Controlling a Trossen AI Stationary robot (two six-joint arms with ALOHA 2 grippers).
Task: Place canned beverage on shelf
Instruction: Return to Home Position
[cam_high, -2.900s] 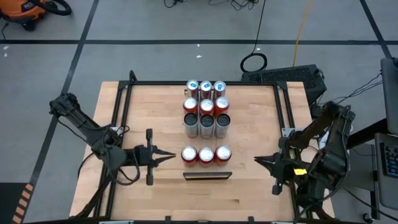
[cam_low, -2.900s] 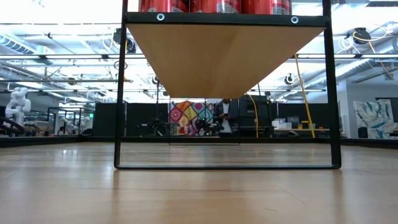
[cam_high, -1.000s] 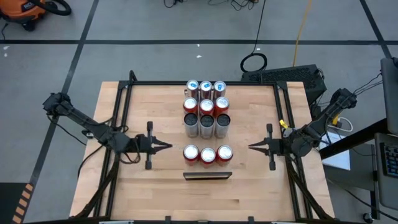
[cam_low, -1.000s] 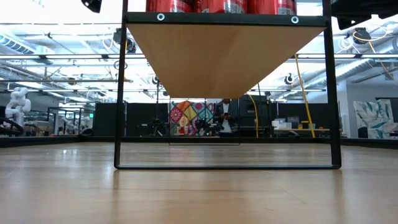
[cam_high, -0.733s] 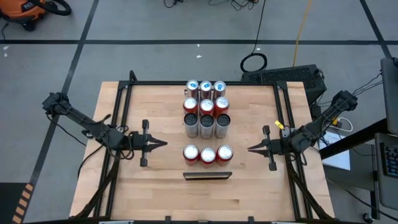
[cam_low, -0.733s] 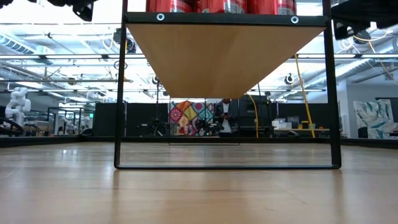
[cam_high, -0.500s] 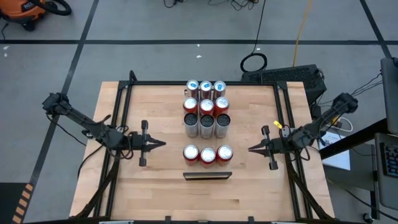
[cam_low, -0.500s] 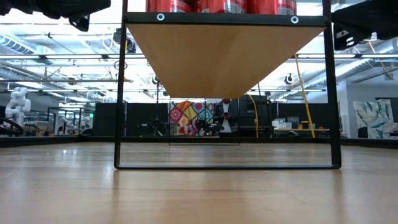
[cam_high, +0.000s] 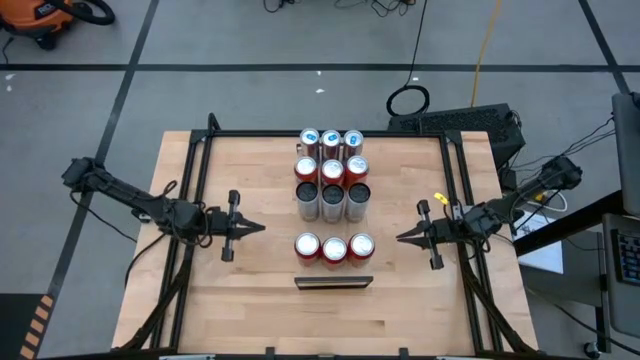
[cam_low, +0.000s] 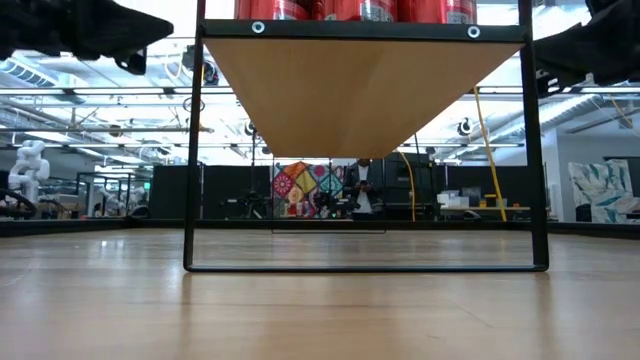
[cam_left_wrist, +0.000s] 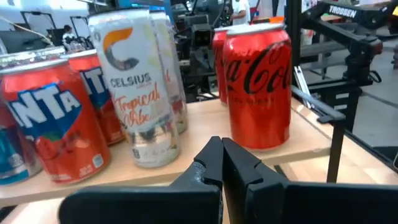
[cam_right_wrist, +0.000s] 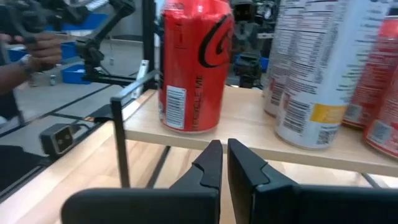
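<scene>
The shelf (cam_high: 334, 270) is a pale wood panel on a black frame in the middle of the table; the low view shows its underside (cam_low: 360, 90). Several cans stand on it in rows: three red ones (cam_high: 333, 247) nearest, silver ones (cam_high: 333, 200) behind, more beyond. My left gripper (cam_high: 262, 228) is shut to the left of the shelf and points level at it; its wrist view shows a red cola can (cam_left_wrist: 258, 87) and a white can (cam_left_wrist: 134, 93). My right gripper (cam_high: 398, 238) is shut on the shelf's right and faces a red can (cam_right_wrist: 193, 68).
A black frame (cam_high: 190, 200) runs along the table's left, far and right edges. Bare tabletop (cam_high: 250, 300) lies on both sides of the shelf and near the front edge. The black legs (cam_low: 190, 150) of the shelf stand on the table.
Both arms have sunk and now show in the low view's top corners. My left gripper has drawn back a little toward the table's left edge. Both grippers stay shut, and the three nearest red cans have shifted slightly to the right.
</scene>
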